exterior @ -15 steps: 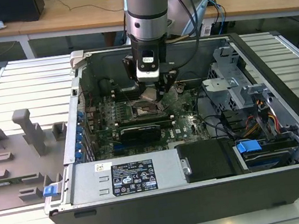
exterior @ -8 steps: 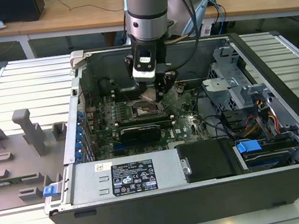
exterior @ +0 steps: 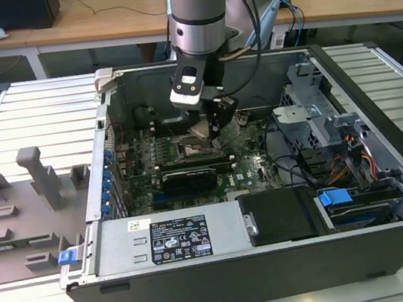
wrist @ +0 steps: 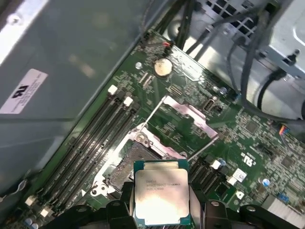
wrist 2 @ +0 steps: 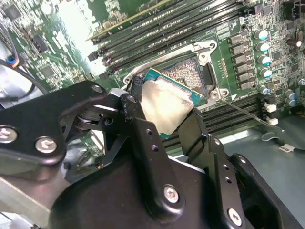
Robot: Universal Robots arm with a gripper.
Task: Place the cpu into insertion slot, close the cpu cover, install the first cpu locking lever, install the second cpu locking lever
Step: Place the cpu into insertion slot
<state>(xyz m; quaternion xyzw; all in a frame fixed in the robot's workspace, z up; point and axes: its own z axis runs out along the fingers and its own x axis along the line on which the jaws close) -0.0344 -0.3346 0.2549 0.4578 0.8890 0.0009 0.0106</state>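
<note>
Your gripper (wrist 2: 164, 102) is clamped on the cpu (wrist 2: 167, 101), a small flat square chip with a pale silvery metal top and a green rim. One black finger (wrist 2: 138, 119) presses each of two opposite edges. In the first wrist view the same chip (wrist: 161, 191) sits between the fingers, print side toward the camera.

In the exterior view the gripper (exterior: 209, 127) hangs in the upper middle of the frame. It is inside the open dark grey computer case (exterior: 279, 275) and low over the green circuit board (exterior: 135, 160).

None of the four steps is finished yet, as far as the pictures show. The insertion slot (wrist 2: 190, 71), a small dark square socket with a silvery metal surround, lies bare, its contact field uncovered. The chip is tilted above it and overlaps one side of it rather than lying flat inside. I would say you are late in the first step: the chip is close over the socket but not seated.

The cpu cover (wrist: 190, 114), a thin silvery metal frame plate with a square window, stands swung open, away from the socket (wrist: 128, 164). A thin metal wire locking lever (wrist 2: 243, 110) juts out free beside the socket, and it looks unlatched to me. So seating the chip, closing the cover and fastening both levers are all left to do.
</note>
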